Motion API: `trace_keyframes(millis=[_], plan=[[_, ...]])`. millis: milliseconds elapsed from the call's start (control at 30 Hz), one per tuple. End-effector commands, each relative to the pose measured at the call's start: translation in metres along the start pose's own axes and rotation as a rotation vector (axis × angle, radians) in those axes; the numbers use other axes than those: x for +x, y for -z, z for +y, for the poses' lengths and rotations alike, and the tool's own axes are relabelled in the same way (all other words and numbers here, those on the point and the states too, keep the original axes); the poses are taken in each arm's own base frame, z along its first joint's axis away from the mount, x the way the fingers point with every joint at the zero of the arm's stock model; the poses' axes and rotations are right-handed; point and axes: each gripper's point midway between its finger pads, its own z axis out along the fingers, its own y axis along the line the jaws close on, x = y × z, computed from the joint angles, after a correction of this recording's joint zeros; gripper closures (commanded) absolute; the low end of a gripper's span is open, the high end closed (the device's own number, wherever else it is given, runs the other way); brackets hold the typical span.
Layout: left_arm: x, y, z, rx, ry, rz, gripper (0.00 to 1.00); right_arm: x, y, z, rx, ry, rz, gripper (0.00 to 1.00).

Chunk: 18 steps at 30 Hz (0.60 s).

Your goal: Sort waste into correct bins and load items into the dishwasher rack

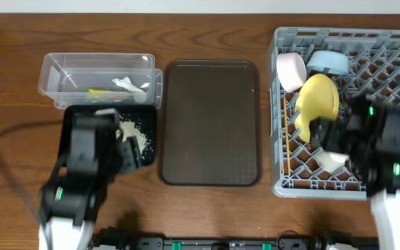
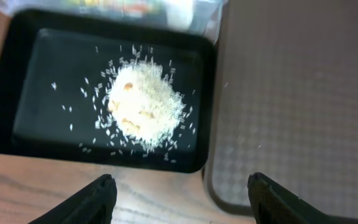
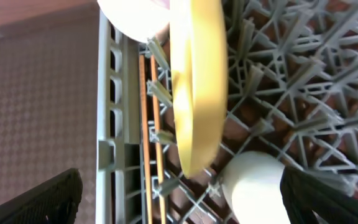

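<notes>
1. Dishwasher rack (image 1: 278, 139) sits just right of the brown serving tray (image 1: 210, 125), and all the dishes are in it.
2. Clear tub (image 1: 61, 69) and black tray (image 2: 36, 81) lie left of the serving tray. The snack wrapper (image 1: 103, 91) and tissue (image 1: 127, 85) are in the tub, and the rice grains (image 2: 143, 106) are heaped in the black tray.
3. Yellow plate (image 3: 194, 93) stands on edge in the rack, on the side toward the serving tray, with the white bowl (image 1: 292, 69), light-blue bowl (image 1: 328, 61) and cup (image 3: 253, 180) close by.
4. Chopsticks (image 3: 149, 124) lie along the rack wall nearest the serving tray.
5. Right gripper (image 3: 185, 199) hangs over the plate, fingers apart and empty. A careless pass could clip the plate and tip it onto the cup.
6. Left gripper (image 2: 182, 199), fingers apart and empty, hovers over the black tray's rim. Knocking that rim would likely scatter grains.
</notes>
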Motion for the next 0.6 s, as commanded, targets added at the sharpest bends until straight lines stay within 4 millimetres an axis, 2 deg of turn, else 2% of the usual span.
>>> trace_keyframes(millis=[0, 100, 233, 567], plan=[[0.001, 0.014, -0.001, 0.031, -0.013, -0.087, 0.29, 0.009, 0.016, -0.012, 0.055, 0.020, -0.106, 0.01], [-0.010, 0.029, -0.004, 0.057, -0.010, -0.179, 0.29, 0.013, 0.030, -0.018, 0.090, 0.027, -0.185, 0.01], [-0.009, 0.034, -0.003, 0.062, -0.010, -0.195, 0.29, 0.015, 0.041, -0.016, 0.082, 0.032, -0.233, 0.01], [-0.008, 0.034, -0.003, 0.061, -0.010, -0.192, 0.29, 0.016, 0.042, -0.016, 0.082, 0.033, -0.234, 0.01]])
